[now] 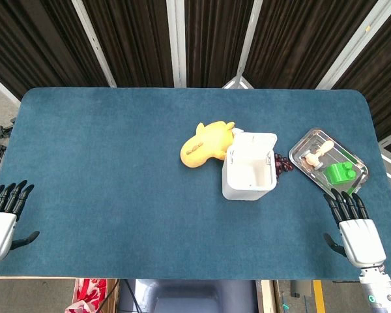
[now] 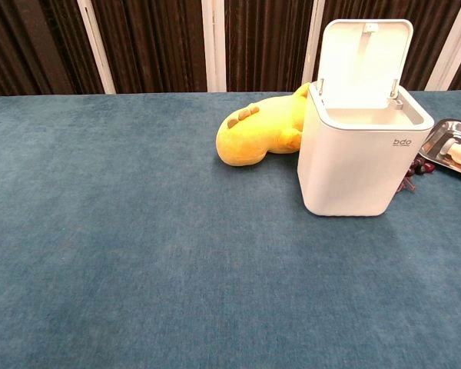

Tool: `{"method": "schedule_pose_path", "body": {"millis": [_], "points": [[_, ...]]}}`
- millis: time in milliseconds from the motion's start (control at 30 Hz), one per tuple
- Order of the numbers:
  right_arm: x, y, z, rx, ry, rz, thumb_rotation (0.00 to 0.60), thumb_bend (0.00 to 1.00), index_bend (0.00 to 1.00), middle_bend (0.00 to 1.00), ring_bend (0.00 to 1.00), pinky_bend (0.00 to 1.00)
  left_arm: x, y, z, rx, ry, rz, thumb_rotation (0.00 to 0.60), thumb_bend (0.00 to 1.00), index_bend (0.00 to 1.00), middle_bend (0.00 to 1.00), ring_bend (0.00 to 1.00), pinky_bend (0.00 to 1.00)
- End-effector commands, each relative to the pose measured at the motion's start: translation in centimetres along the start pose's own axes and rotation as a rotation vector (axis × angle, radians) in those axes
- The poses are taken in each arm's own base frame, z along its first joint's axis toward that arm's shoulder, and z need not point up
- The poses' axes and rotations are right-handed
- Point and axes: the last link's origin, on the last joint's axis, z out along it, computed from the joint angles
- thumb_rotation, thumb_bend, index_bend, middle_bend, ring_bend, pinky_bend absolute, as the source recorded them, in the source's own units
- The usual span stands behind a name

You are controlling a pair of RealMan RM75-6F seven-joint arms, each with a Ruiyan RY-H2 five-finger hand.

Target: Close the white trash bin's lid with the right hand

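The white trash bin (image 1: pixel 247 177) (image 2: pixel 361 157) stands right of the table's middle, its lid (image 1: pixel 254 147) (image 2: pixel 364 58) swung up and back so the inside shows. My right hand (image 1: pixel 353 226) hovers at the table's near right edge, fingers straight and apart, holding nothing, well to the right of the bin and nearer than it. At the near left edge my left hand (image 1: pixel 3 218) is likewise spread and empty. The chest view shows neither hand.
A yellow plush toy (image 1: pixel 206 143) (image 2: pixel 263 127) lies just left of and behind the bin. Dark grapes (image 1: pixel 283 163) (image 2: pixel 416 169) sit at the bin's right. A metal tray (image 1: pixel 313 140) (image 2: pixel 446 138) with a green block (image 1: pixel 339 172) and a small wooden figure (image 1: pixel 315 154) is at the right.
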Motion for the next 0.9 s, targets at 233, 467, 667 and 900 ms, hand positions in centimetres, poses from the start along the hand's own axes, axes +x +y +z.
{"method": "schedule_pose_path", "body": {"millis": [233, 467, 667, 900], "points": [[0.1, -0.1, 0.0, 0.003, 0.000, 0.008, 0.600, 0.29, 0.00, 0.00, 0.00, 0.00, 0.0, 0.0, -0.1, 0.002, 0.001, -0.001, 0.600, 0.00, 0.00, 0.00, 0.00, 0.00], [2.2, -1.4, 1.8, 0.006, 0.032, 0.105, 0.600, 0.29, 0.00, 0.01, 0.04, 0.04, 0.2, -0.3, -0.1, 0.017, 0.004, -0.014, 0.600, 0.00, 0.00, 0.00, 0.00, 0.00], [4.7, -2.4, 4.8, -0.011, 0.033, 0.197, 0.600, 0.30, 0.00, 0.26, 0.32, 0.46, 0.3, -0.4, -0.1, 0.022, 0.003, -0.026, 0.600, 0.00, 0.00, 0.00, 0.00, 0.00], [7.7, -4.6, 9.0, -0.016, -0.022, 0.311, 0.600, 0.49, 0.00, 0.63, 0.69, 0.71, 0.3, -0.2, 0.1, 0.013, -0.002, -0.039, 0.600, 0.00, 0.00, 0.00, 0.00, 0.00]]}}
